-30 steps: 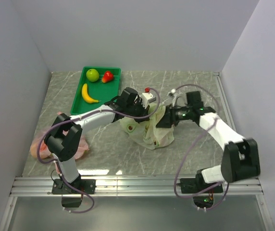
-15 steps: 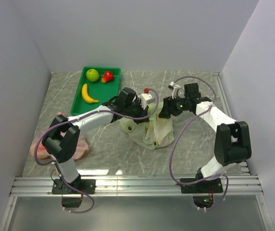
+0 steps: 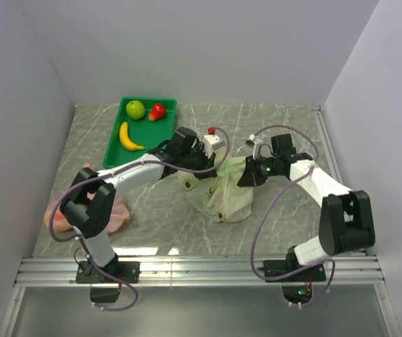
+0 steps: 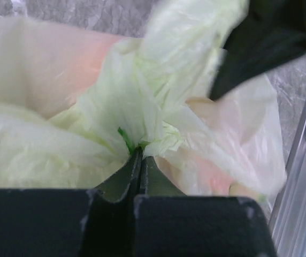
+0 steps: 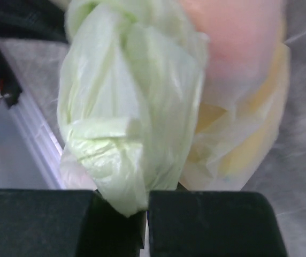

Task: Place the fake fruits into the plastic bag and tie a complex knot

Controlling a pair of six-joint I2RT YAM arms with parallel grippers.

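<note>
The pale green plastic bag (image 3: 227, 196) sits mid-table, its top gathered into twisted strands. My left gripper (image 3: 217, 170) is shut on a bunched strand (image 4: 142, 123) at the bag's neck. From the other side, my right gripper (image 3: 244, 176) is shut on a thick twisted handle (image 5: 131, 123). Orange-pink (image 5: 238, 37) and yellow (image 5: 254, 144) fruits show through the film. A green apple (image 3: 135, 109), a small red fruit (image 3: 158, 111) and a banana (image 3: 129, 137) lie in the green tray (image 3: 117, 151).
A crumpled pink bag (image 3: 117, 214) lies at the left beside the left arm's base. The tray stands at the back left. White walls close in both sides, and a metal rail (image 3: 201, 270) runs along the near edge.
My right gripper came down and shut on the bag's twisted handle. The bag has shifted slightly toward the near edge. The left gripper stayed shut on the neck.
</note>
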